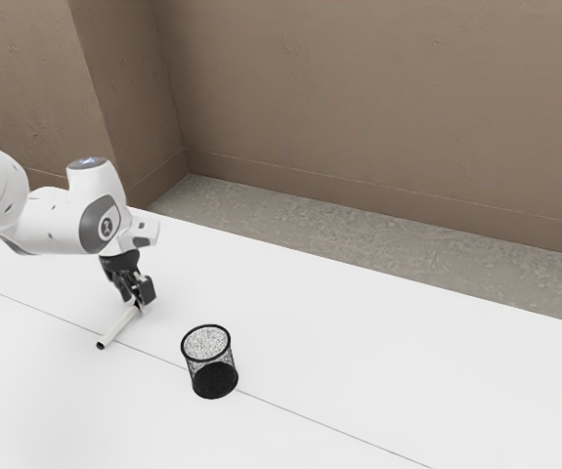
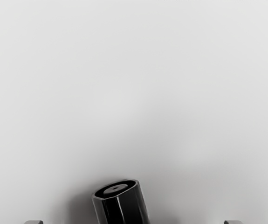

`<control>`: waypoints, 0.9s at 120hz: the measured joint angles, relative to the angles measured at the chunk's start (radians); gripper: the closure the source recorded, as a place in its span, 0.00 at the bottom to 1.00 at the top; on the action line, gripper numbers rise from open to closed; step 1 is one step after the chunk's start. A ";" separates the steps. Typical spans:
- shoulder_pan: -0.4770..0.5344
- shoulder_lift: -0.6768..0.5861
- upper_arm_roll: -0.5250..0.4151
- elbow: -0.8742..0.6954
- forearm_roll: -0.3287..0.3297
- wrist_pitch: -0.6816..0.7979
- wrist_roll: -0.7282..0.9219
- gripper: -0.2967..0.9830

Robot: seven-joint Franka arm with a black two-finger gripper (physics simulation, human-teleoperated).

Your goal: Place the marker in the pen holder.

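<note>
- On the table point(image 1: 359, 337), at the gripper point(image 1: 139, 296): one marker point(image 1: 119, 325), pale barrel, both ends black. Lying down, set aslant to the thin line point(image 1: 305, 421) in the tabletop; the end farther from the gripper is at that line.
- Cap point(image 2: 124, 207) of same, seen close in the wrist view: black, glossy, faceted, flat end with a small round recess. A soft shadow falls on the white surface beside it.
- Gripper, black, two-fingered: released, fingers point(image 2: 33, 222) spread wide. The cap is between them, with a gap on either side; nothing is grasped. Fingertips low, near the tabletop.
- Pen holder point(image 1: 213, 375), black mesh, round, dark base, darker rim: upright, mouth upward, on the table toward the exterior view's right from the marker. The two stand apart; the marker is outside it. The line in the tabletop meets it near its base.
- Arm point(image 1: 51, 223), white with grey joint covers: enters from the exterior view's left, its hand bent downward over the table.
- Table, white, plain, with the single thin line running slantwise across it.
- Beyond the table's far edge: floor point(image 1: 359, 234), grey and mottled.
- Behind the floor: wall point(image 1: 378, 98), brown, with a baseboard and a projecting corner.
</note>
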 joint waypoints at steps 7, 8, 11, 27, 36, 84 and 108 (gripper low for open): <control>-0.001 -0.001 -0.001 -0.001 -0.002 0.000 0.007 0.49; -0.001 -0.001 -0.001 -0.001 -0.002 -0.001 0.009 0.50; -0.001 -0.002 0.000 -0.002 -0.002 -0.001 0.011 0.54; -0.001 -0.001 -0.001 -0.006 -0.003 -0.003 0.024 0.70; -0.001 -0.002 -0.001 -0.006 -0.002 -0.003 0.029 0.74; -0.220 -0.289 -0.009 -0.004 -0.020 -0.038 0.014 0.85; -0.315 -0.358 -0.011 -0.052 -0.118 -0.059 -0.001 0.85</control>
